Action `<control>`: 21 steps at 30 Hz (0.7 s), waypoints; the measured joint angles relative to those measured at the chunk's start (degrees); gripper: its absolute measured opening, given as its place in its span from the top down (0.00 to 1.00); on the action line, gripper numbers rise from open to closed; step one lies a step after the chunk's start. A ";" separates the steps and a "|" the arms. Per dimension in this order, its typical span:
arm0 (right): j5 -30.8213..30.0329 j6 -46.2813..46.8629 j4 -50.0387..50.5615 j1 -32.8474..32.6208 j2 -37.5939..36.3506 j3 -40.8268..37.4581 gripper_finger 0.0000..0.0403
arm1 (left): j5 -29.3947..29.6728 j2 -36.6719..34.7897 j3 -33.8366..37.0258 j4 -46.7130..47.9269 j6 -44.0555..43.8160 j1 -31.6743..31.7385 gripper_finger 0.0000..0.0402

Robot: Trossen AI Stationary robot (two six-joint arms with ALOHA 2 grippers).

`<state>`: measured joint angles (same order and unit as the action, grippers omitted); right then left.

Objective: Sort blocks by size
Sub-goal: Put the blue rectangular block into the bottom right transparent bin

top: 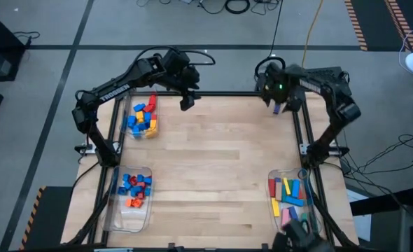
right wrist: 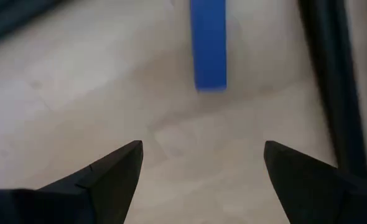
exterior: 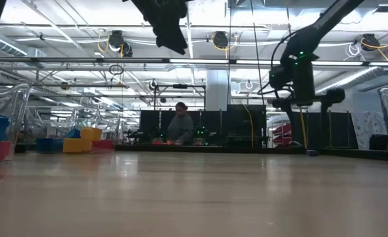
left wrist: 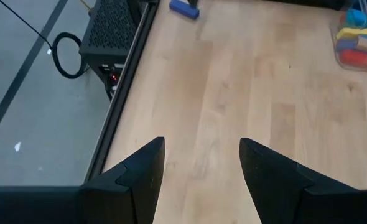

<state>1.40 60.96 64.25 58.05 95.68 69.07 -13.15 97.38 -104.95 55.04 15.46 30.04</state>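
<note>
Right gripper (right wrist: pixel 202 171) hung low over the table's (top: pixel 220 168) far right corner, fingers spread wide, nothing between them. Long blue bar (right wrist: pixel 209 43) lay flat on the wood just ahead of those fingertips, untouched, close beside the dark frame rail (right wrist: pixel 333 81); same bar seen across the table from the left wrist (left wrist: pixel 184 9).

Left gripper (left wrist: pixel 199 180) held up off the table near the far left, fingers apart, empty. Just to its outer side, clear bin (top: pixel 142 133) of mixed blue, yellow and red blocks (top: pixel 141 117). Nearer the front on that side, second bin (top: pixel 133 217) with small blue, red and orange blocks (top: pixel 135 189). Front right, well in front of the right gripper, third bin (top: pixel 276 217) holding long bars (top: pixel 290 192) in yellow, blue, red, green, pink.
</note>
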 joint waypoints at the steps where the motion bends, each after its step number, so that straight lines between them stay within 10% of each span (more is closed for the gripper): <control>1: -0.32 -2.23 1.84 1.06 1.66 2.80 0.21 | 0.00 0.00 0.00 -0.27 0.00 0.03 0.48; 9: 0.11 -15.86 17.10 7.79 17.76 20.38 0.21 | 0.00 0.00 0.00 -0.49 0.00 0.42 0.48; 21: 6.31 -24.12 21.60 12.12 24.29 25.17 0.21 | 0.16 0.00 0.02 -1.76 -0.04 0.56 0.48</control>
<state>7.71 36.84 85.85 70.17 119.97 94.24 -12.99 97.38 -104.93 53.27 15.42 30.60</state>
